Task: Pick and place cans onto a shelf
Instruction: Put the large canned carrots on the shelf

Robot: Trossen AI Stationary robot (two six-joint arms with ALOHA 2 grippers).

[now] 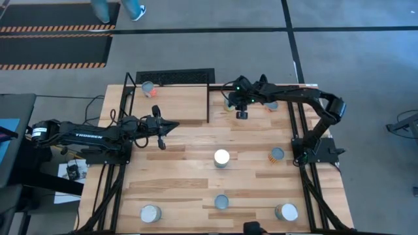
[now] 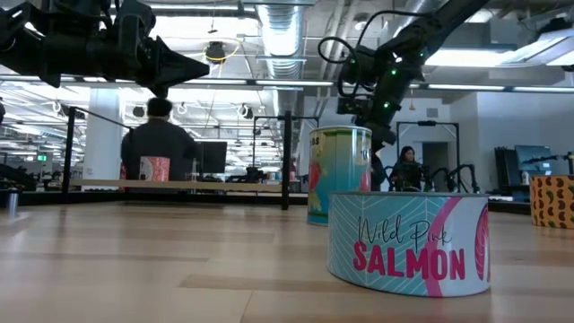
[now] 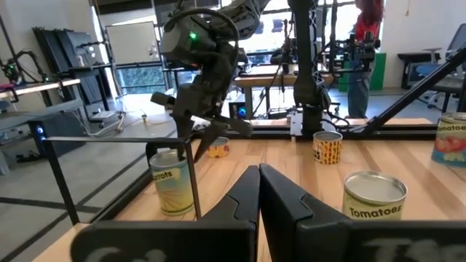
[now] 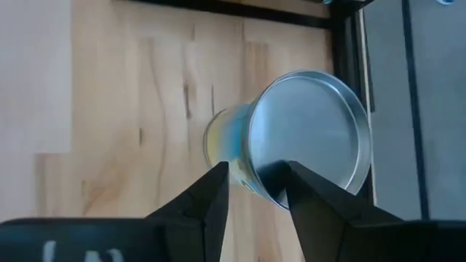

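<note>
My right gripper point(image 4: 255, 178) is open and points steeply down over a carrots can point(image 3: 171, 185) with a silver top point(image 4: 309, 135). The can stands upright on the table near the far edge, just right of the shelf point(image 1: 171, 104). In the left wrist view the fingertips point(image 3: 182, 131) reach down to the can's rim. One can point(image 1: 149, 88) stands on the shelf's far left corner. My left gripper point(image 1: 164, 127) is shut and holds nothing; it hovers level near the shelf's front edge.
Other cans stand on the table: a tomatoes can point(image 1: 222, 158) mid-table, a dotted one point(image 1: 277, 155) to the right, three along the near edge point(image 1: 222, 201), and one point(image 1: 271, 104) far right. Black rods point(image 3: 193, 175) edge the shelf. A person point(image 2: 160, 144) sits beyond the table.
</note>
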